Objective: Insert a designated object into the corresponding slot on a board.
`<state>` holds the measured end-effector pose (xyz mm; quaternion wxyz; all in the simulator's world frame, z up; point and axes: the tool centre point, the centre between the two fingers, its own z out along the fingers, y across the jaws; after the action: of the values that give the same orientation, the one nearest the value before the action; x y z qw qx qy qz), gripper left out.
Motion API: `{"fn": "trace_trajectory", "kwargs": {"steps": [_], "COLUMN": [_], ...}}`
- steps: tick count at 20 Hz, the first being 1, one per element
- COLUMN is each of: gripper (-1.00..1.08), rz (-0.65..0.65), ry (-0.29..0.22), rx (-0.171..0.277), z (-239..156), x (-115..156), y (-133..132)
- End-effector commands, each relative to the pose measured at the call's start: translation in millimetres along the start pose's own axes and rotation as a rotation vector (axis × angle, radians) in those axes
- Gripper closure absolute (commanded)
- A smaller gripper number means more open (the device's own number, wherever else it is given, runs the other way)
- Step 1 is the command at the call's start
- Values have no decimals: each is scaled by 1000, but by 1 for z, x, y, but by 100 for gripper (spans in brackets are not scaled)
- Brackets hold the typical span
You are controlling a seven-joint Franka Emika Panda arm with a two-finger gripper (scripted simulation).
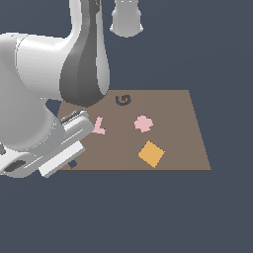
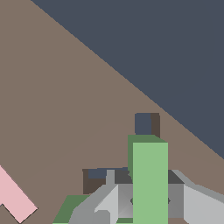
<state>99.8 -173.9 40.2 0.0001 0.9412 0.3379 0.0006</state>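
The bright green designated object point(image 2: 150, 183) stands upright between my grey fingers point(image 2: 120, 199), which press on both of its sides; my gripper point(image 2: 150, 202) is shut on it. Its bent lower leg shows green beside the fingers. It sits right over the dark L-shaped slot point(image 2: 143, 124), whose navy interior shows past the block and beside it. In the exterior view the arm point(image 1: 59, 148) hides the gripper and the green block, and only a dark corner of the slot point(image 1: 72, 164) shows at the near edge of the brown board point(image 1: 173, 128), on the exterior view's left.
A pink T-shaped piece point(image 1: 99, 126) lies near the arm and also appears in the wrist view as a pink piece point(image 2: 15, 199). A pink rounded piece point(image 1: 143, 123), an orange square point(image 1: 151, 153) and a dark G-shaped recess point(image 1: 123, 100) are on the board. The board edge point(image 2: 131, 83) runs close to the slot.
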Motion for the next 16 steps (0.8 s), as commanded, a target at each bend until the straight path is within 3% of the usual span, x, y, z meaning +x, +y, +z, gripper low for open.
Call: {"fn": "trace_trajectory", "kwargs": {"steps": [1, 16], "gripper": [108, 108], "rz": [-13, -33], "ry": [0, 0], "rx": [0, 0], "z": [0, 6], "x": [5, 14], "y": [4, 8]}}
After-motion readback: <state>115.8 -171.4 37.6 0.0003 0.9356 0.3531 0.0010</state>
